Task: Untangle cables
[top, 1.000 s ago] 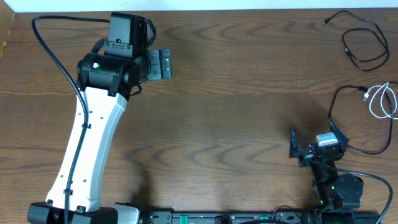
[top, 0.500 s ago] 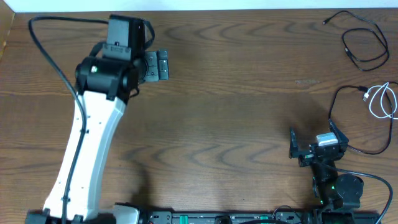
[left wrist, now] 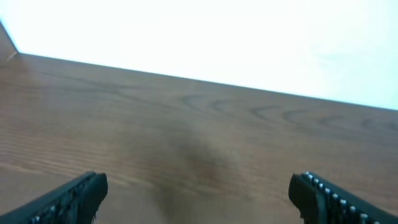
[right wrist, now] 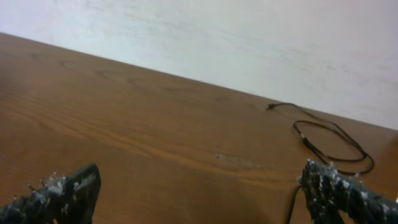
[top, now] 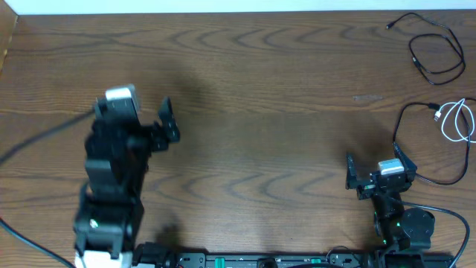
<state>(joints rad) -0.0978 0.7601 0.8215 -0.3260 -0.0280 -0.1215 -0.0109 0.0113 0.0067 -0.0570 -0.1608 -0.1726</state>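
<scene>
On the left, the left claw has pulled back.

overhead straight down on table, wrist views low, facing far edge, right wrist shares black cable with overhead

A dark brown wood-grain counter filled nearly the whole overhead view, with a thin white strip along its edge at 12 o'clock. In the wrist views a plain pale wall rose behind the counter's far edge, brightly lit.
</scene>
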